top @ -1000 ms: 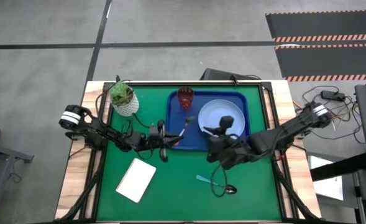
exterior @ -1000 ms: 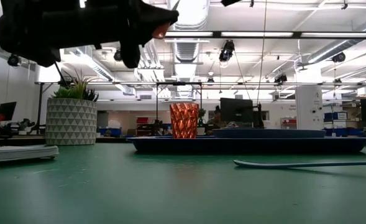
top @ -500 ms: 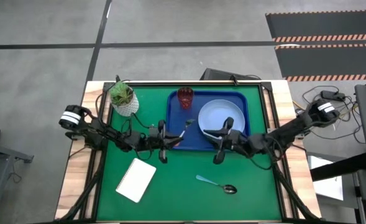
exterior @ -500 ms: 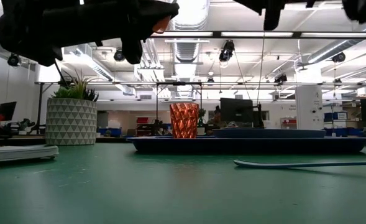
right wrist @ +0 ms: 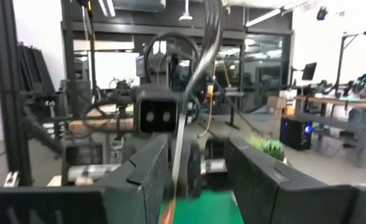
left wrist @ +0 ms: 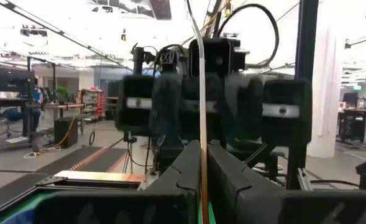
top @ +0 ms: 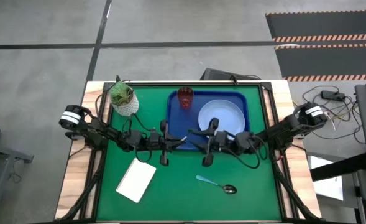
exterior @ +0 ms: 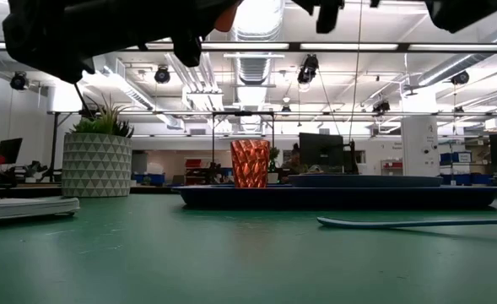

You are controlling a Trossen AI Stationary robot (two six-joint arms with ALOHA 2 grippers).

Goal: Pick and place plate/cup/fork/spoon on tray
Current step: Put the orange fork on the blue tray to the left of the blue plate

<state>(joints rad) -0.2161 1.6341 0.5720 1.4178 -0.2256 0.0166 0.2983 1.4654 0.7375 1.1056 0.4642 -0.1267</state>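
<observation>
My left gripper [top: 165,144] is clamped on the fork [left wrist: 201,118], which stands thin and upright between my closed fingers [left wrist: 232,177]. It hangs just off the tray's [top: 175,106] 7 o'clock corner. My right gripper [top: 206,143] faces it from 3 o'clock, fingers [right wrist: 251,168] spread apart with the fork's handle between them; the two grippers are near each other. On the tray, the plate [top: 222,115] fills the 3 o'clock half and the cup [top: 184,96] stands at 11 o'clock. The spoon [top: 217,184] lies on open green mat [top: 176,186] at 6 o'clock, well apart from the white notepad [top: 136,180] and the potted plant [top: 123,98].
</observation>
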